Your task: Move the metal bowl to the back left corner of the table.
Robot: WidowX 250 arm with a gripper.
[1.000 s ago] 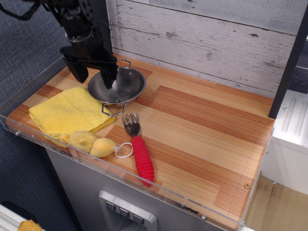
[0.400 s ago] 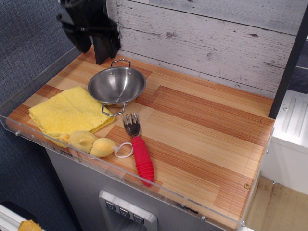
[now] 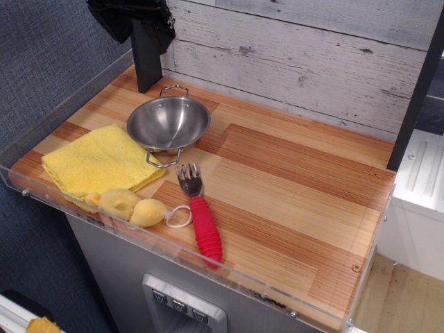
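Sitting upright on the table (image 3: 291,180) near its back left corner: bowl (image 3: 168,123), just beside the yellow cloth (image 3: 97,161). Gripper (image 3: 135,17) well above and behind it, touching nothing, mostly cropped at the top edge; jaw spread impossible to tell.

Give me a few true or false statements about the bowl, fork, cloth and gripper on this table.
1. The bowl sits upright on the table. True.
2. The gripper is holding the bowl. False: it is raised above, clear of the bowl.
3. The fork has a red handle. True.
4. The fork lies inside the bowl. False: it lies on the table in front of it.
5. The yellow cloth lies left of the bowl. True.
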